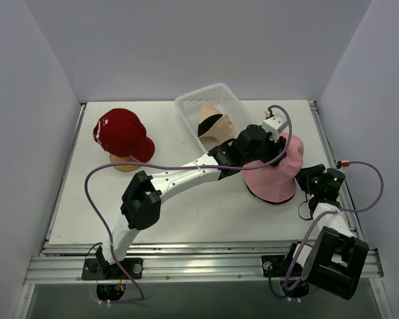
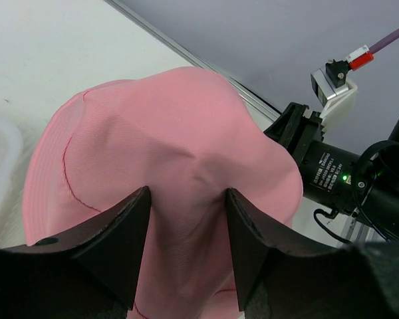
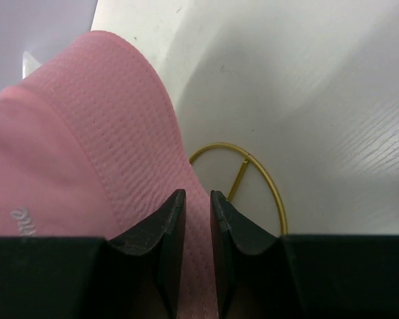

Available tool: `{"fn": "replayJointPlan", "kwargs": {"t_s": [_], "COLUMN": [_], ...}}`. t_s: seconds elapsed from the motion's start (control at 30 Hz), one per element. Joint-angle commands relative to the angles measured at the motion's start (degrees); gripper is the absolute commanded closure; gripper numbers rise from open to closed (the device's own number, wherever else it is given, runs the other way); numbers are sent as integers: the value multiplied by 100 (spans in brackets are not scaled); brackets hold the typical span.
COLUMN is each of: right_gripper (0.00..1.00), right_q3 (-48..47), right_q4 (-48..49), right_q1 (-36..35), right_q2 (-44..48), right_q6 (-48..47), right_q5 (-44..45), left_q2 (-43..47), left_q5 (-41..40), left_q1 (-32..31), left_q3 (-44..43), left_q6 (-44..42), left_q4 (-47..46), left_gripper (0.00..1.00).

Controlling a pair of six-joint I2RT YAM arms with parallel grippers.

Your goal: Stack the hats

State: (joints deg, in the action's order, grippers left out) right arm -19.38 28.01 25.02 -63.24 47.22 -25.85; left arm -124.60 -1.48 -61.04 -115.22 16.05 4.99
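— The left claw point(image 2: 186, 193), centre of the wrist view: what has it got?

— A raised fold in the crown of the pink bucket hat point(image 2: 159, 126). The two dark fingers point(image 2: 120, 232) stand a fair way apart, and the fabric bunches up between them and presses against both.

— And the right claw point(image 3: 198, 196)?

— Nearly closed. Only a thin slot shows between the fingers, at the bottom of its own view. They pinch the edge of a pink stitched brim point(image 3: 113, 133). I cannot tell which pink hat that brim belongs to.

— Where does the pink pile sit from above?

— Right of centre on the white surface point(image 1: 186, 212). The left arm stretches across the frame to it. The right arm comes in from the lower right.

— Anything under the brim?

— A thin yellow ring point(image 3: 249, 157) lies flat on the surface, part of it hidden by the fabric.

— The other hats?

— The red cap point(image 1: 123, 131), with white marks, sits in the upper left on the wooden stand point(image 1: 124, 163). The white basket point(image 1: 186, 105) is at upper centre. It holds the tan hat point(image 1: 216, 118) with its dark inside showing.
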Motion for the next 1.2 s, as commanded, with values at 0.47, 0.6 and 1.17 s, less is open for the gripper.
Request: {"fn": "replayJointPlan", "kwargs": {"t_s": [0.47,0.6,1.17], "right_gripper": [82,82,81], "right_q3": [13,-40,-111], "right_q4": [425,346,54], "right_q1": [258,267,223], "right_q2": [-400,-294,59], "right_q6": [-301,-301,-275], "right_q5": [211,212,414], "left_q2": [2017,2264,2721], "left_q5": [-907,-854,-11], "left_q1": [13,144,1330], "left_q3": [1896,2284,2451], "left_q6": [-261,-208,-23], "left_q4": [-130,-209,898], "left_gripper": [34,33,33]}}
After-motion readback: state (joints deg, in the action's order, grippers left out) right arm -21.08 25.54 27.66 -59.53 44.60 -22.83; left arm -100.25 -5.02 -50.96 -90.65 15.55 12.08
